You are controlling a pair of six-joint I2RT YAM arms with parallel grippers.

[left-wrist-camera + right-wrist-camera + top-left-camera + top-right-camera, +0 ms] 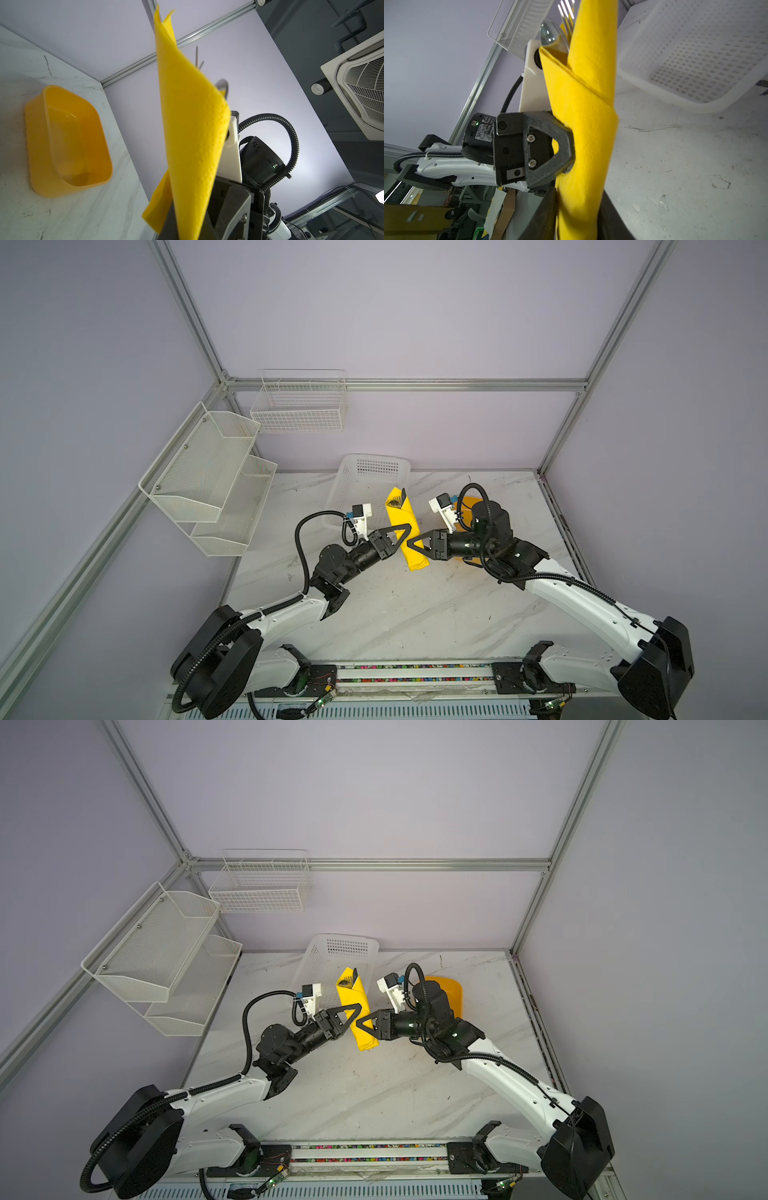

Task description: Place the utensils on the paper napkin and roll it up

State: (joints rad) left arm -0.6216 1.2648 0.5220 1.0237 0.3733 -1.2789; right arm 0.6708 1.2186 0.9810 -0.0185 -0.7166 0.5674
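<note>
Dimpled bright yellow paper napkin (pixel 587 108), wound into a tube round the slim shiny metal utensils (pixel 394 501), was held mid-frame in both top views.
My left gripper (pixel 405 529) was pressed together on a fold of it; my right gripper (pixel 412 543) clamped round the tube lower in the frame. Spoon bowl (pixel 549 34) and fork tines (pixel 566 8) poked from the upper end, near the white perforated plastic basket (pixel 365 477). Rolling looked nearly done, I judged: the soft spiral overlap wanted tightening, then setting down.
</note>
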